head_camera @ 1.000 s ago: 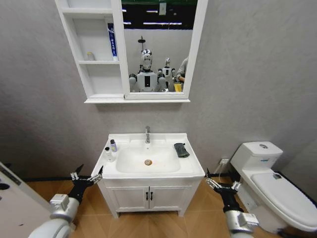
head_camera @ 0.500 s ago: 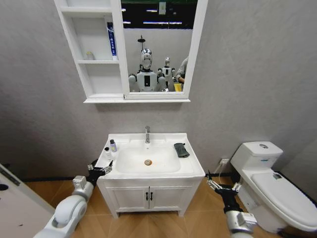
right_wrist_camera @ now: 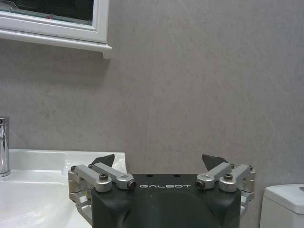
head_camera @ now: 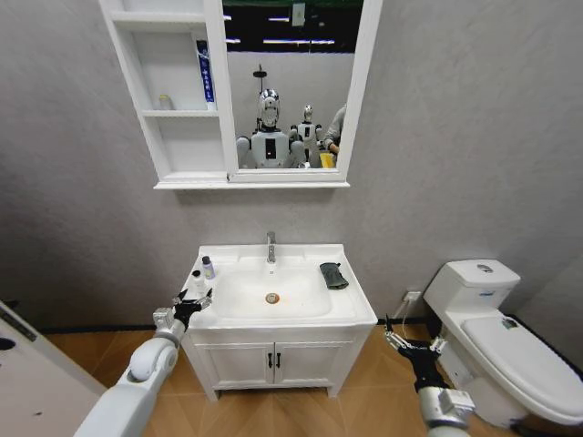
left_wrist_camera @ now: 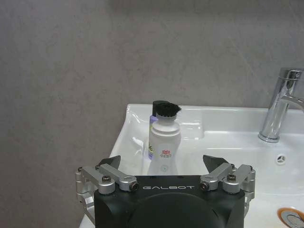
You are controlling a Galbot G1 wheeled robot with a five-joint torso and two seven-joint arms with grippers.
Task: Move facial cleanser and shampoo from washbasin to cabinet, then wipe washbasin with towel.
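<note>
The left gripper (head_camera: 194, 300), jaws spread, hovers at the washbasin's (head_camera: 351, 309) left edge, just short of the white bottle (left_wrist_camera: 164, 143). The towel (head_camera: 333, 275) lies on the right rim. The right gripper (head_camera: 410, 347) waits low, jaws released.

The washbasin (head_camera: 351, 309) is showing glossy white ceramic, with a polished chrome faucet (left_wrist_camera: 280, 107) and a metal drain ring (head_camera: 272, 298). The towel (head_camera: 333, 275) is presenting as dark matt cloth. The white bottle (left_wrist_camera: 164, 142) is appearing as smooth plastic with a black cap. The left gripper (left_wrist_camera: 164, 164) is showing matt black housing and bare-metal finger links. The wall (head_camera: 474, 137) is looking grey and matt.
</note>
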